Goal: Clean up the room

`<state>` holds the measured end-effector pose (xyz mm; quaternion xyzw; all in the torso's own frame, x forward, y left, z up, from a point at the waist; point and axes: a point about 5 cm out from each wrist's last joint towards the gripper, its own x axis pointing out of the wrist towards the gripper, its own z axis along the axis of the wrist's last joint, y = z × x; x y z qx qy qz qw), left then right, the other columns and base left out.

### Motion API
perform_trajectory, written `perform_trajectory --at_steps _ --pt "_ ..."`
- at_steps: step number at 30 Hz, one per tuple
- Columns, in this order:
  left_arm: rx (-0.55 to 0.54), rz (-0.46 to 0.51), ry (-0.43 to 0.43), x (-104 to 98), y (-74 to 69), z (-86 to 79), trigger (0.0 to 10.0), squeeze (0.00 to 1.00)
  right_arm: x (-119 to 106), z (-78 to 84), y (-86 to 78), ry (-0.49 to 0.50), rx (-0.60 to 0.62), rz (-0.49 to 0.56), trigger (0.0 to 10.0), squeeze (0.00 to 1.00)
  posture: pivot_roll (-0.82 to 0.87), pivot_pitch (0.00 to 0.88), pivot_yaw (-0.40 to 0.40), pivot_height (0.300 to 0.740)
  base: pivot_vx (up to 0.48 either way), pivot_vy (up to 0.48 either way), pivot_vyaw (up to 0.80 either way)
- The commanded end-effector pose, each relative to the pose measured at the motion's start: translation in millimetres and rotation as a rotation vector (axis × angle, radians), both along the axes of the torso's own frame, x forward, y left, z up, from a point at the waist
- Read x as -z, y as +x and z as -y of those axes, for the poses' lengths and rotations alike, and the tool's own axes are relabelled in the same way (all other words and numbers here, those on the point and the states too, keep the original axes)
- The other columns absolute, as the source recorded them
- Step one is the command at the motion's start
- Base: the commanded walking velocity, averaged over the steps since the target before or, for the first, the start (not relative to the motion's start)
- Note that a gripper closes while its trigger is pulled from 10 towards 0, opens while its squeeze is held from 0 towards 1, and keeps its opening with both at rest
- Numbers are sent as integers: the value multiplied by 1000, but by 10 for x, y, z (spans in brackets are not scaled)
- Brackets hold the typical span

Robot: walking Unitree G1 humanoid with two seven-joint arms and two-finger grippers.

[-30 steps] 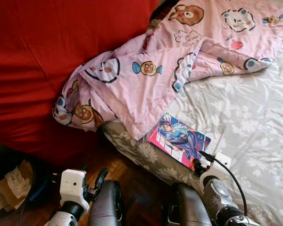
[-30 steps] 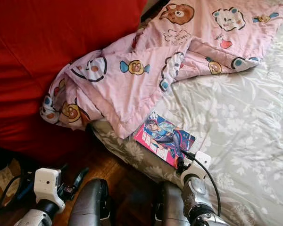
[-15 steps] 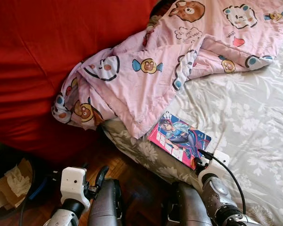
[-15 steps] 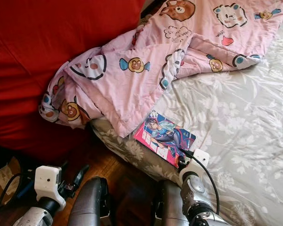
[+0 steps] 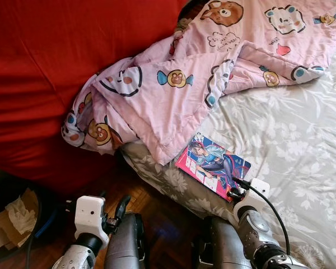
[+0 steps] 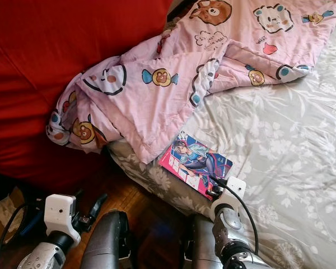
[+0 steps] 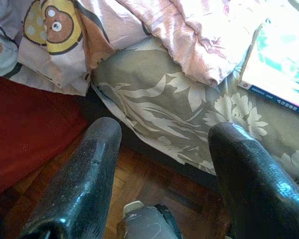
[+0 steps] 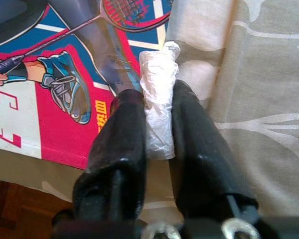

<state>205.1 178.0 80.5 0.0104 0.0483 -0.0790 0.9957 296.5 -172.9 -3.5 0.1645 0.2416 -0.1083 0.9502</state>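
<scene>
A crumpled wad of clear plastic wrap (image 8: 158, 107) sits pinched between the two black fingers of the right gripper (image 8: 157, 124), which are closed tightly on it; its upper end sticks out past the fingertips (image 8: 125, 102). The wad hangs just over the near edge of the bed (image 5: 280, 145), right at the lower corner of a comic magazine (image 5: 214, 164) whose pink and blue cover shows a figure with a racket. One finger overlaps the magazine's cover, the other lies over the grey floral bedsheet (image 6: 280, 140). The magazine lies flat near the bed's front edge, tilted, with its far corner just beside the hem of a pink cartoon-print quilt (image 5: 173, 89). The quilt is bunched along the bed's left edge and spills over it toward the red cover (image 5: 39, 73) beside the bed.

The left gripper (image 7: 164, 164) is high over the parquet floor (image 7: 139, 184) off the bed's front left corner, its fingers spread apart and holding nothing. At the far left of the floor stands a dark bin (image 5: 11, 218) with crumpled paper inside.
</scene>
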Motion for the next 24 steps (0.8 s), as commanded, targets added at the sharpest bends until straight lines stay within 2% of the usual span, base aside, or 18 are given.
perform_trajectory --at_steps 1,10,12,16,20,22,23,24 --pt "-14 -40 5 106 -40 -23 10000 0 102 4 -104 -1 5 -42 0 0 171 297 -34 638 0 0 0" --pt "-35 -48 -2 253 136 -27 10000 0 60 40 -77 -19 -2 -5 0 0 146 208 -52 638 0 0 0" --pt "-42 -45 -2 281 191 -33 10000 0 35 59 -67 -55 -20 20 0 0 132 174 -59 638 0 0 0" --pt "-62 -40 -6 323 275 -53 10000 0 20 79 -85 -65 -28 66 0 0 107 134 -66 638 0 0 0" --pt "-82 -58 -20 412 310 -64 10000 0 87 77 -188 -70 -46 76 0 0 86 93 -75 638 0 0 0" --pt "-105 -89 -35 532 289 -83 10000 0 225 76 -378 -81 -64 45 0 0 72 65 -81 638 0 0 0" --pt "-105 -89 -35 532 289 -83 10000 0 225 76 -378 -81 -64 45 0 0 72 65 -81 638 0 0 0" --pt "-120 -96 -49 559 280 -94 10000 0 280 77 -458 -89 -68 28 0 0 69 59 -82 638 0 0 0"
